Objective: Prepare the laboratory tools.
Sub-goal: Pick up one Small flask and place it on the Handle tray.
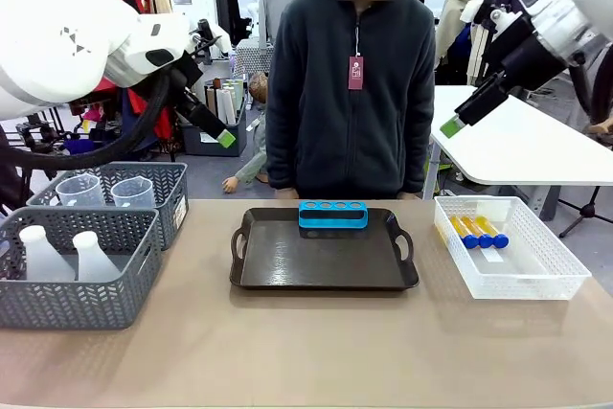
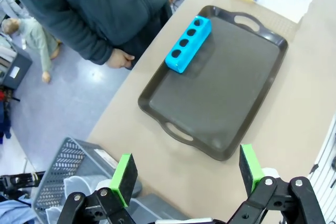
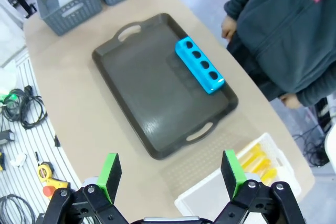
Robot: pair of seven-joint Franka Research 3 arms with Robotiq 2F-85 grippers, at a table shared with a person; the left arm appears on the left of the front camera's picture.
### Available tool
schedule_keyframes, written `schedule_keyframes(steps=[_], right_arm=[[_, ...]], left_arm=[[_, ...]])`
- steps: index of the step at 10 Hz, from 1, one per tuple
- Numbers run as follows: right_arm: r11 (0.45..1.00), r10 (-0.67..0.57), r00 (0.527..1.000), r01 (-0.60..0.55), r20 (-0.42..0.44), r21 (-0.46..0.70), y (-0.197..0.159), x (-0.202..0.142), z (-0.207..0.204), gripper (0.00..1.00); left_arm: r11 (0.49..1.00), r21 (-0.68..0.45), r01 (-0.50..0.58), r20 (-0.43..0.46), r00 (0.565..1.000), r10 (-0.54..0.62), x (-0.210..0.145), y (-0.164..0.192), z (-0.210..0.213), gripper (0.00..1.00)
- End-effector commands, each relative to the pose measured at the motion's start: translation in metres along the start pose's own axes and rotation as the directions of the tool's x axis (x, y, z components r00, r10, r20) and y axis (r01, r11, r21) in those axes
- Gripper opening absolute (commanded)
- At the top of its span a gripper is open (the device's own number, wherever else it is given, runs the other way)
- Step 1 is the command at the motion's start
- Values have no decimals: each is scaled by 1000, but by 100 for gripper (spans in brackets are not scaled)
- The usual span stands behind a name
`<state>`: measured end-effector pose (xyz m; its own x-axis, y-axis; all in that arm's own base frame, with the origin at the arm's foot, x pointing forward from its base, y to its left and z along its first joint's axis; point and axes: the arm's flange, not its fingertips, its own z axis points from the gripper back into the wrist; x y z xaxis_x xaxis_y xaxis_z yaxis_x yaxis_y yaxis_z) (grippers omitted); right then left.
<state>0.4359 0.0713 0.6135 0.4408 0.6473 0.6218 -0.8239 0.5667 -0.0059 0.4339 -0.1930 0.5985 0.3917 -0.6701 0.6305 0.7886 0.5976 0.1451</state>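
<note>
Desk (image 1: 306, 342): tan top, carries everything listed below.

Person (image 1: 350, 93): dark zip jacket, standing at the far edge, centred behind the tray.

Left arm (image 1: 57, 35): raised high over the left end of the desk. Left jaws stand wide apart, green pads (image 2: 124, 174) with nothing between them, well above the baskets.

Right arm (image 1: 565, 7): raised at the upper right. Right jaws also spread wide, green pads (image 3: 109, 174) with nothing between them, well above the bin.

Tray (image 1: 321, 261): dark, two handles, centre of the desk.

Grey mesh baskets: nearer one (image 1: 77, 294) at the left edge, second one (image 1: 168, 189) just behind it.

White mesh bin (image 1: 536, 270): right of the tray, apart from it.

Blue rack (image 1: 332, 215): four round holes on top, lying inside the tray against its far rim.

Conical flasks: two, translucent white, upright in the nearer basket (image 1: 43, 256) (image 1: 96, 256), side by side.

Measuring beakers: two, clear, upright in the farther basket (image 1: 79, 189) (image 1: 132, 191).

Test tubes (image 1: 479, 232): yellow liquid, blue caps, lying on their sides, side by side, in the far left part of the white bin. Three counted.
</note>
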Motion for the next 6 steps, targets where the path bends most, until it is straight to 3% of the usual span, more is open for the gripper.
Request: schedule_keyframes(steps=[1,6], right_arm=[[1000,11,999,-11,31,24,-16,0,6,100],[1000,6,999,-7,46,30,-31,2,14,100]], left_arm=[[1000,14,20,-30,999,-20,4,11,6,100],[998,56,34,-5,999,-34,17,10,32,100]])
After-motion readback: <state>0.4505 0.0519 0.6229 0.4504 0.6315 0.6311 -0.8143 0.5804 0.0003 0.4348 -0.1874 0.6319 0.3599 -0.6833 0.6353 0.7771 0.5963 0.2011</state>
